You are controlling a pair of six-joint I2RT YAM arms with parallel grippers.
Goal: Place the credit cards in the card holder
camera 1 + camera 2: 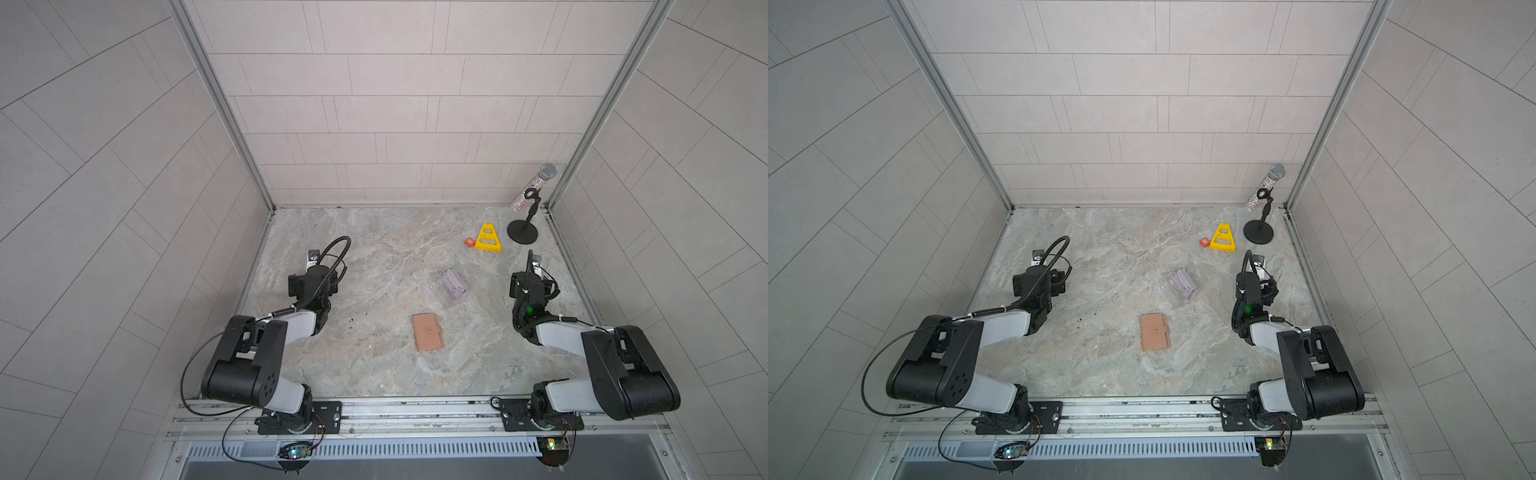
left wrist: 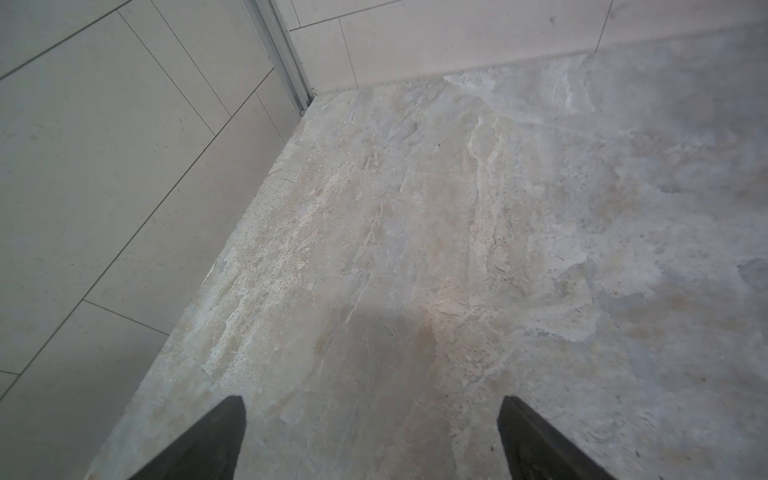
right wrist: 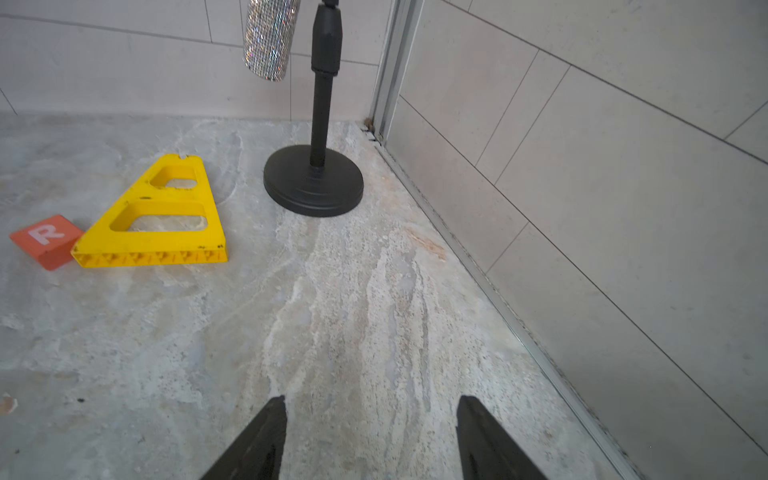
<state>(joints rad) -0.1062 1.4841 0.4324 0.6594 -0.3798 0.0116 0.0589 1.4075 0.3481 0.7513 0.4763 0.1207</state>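
Left claw: your left gripper (image 2: 374, 417) is released; only two dark fingertips (image 2: 220, 440) show, spread over bare marbled tabletop (image 2: 415, 228) with nothing between them.
Right claw: your right gripper (image 3: 370, 415) stands apart and empty too, its fingers (image 3: 257, 444) cut off at the frame edge.
Card holder: the tan-pink leather booklet-style card holder (image 1: 428, 332) lies shut and flat between the arms, touched by neither.
Credit cards: pale lilac credit cards (image 1: 454, 286) sit in a clear acrylic stand (image 1: 446, 301) just behind the card holder; count and print unreadable.
Far behind the card holder: yellow triangular plastic frame (image 3: 153, 243), orange block (image 3: 45, 241) marked R just beside it, glittery microphone (image 3: 270, 37) on a black round-based stand (image 3: 313, 183), its head cut off in the right wrist view.
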